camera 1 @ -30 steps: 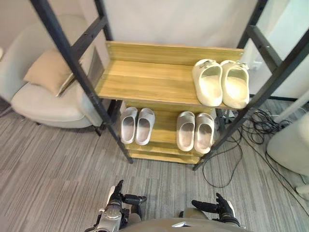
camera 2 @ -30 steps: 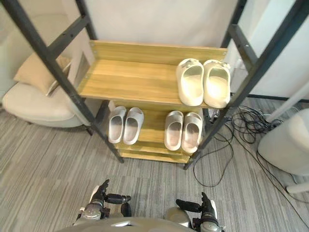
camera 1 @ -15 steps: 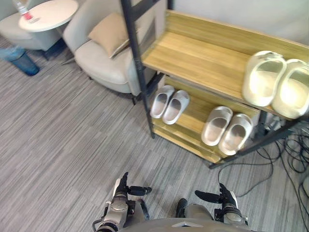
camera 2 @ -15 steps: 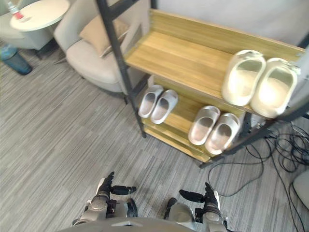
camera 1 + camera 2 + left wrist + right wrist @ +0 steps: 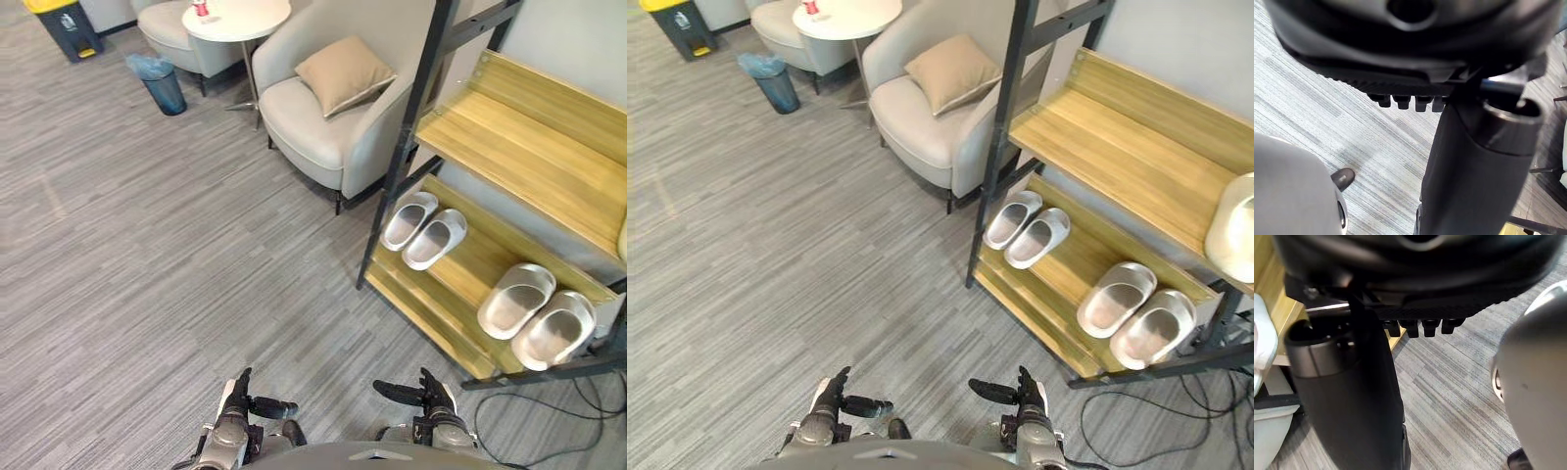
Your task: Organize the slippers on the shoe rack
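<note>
The wooden shoe rack (image 5: 519, 147) with black posts stands at the right. Its lower shelf holds a small white pair of slippers (image 5: 423, 227) and a grey pair of slippers (image 5: 537, 315), each side by side. A cream slipper (image 5: 1236, 227) on the upper shelf shows at the right edge. My left hand (image 5: 238, 409) and right hand (image 5: 432, 396) hang low near the bottom edge, over the carpet and well short of the rack. Both are open with relaxed fingers and hold nothing. In the left wrist view the fingertips (image 5: 1405, 102) point at bare carpet.
A light armchair (image 5: 323, 122) with a tan cushion (image 5: 343, 70) stands left of the rack. Behind it are a round white table (image 5: 235, 15), a blue bin (image 5: 159, 83) and a yellow-lidded bin (image 5: 61, 24). Grey carpet (image 5: 147, 255) spreads across the left and middle.
The camera has swung left, so the rack now sits at the right and the table and bins have come into view. Both hands stay low and empty.
</note>
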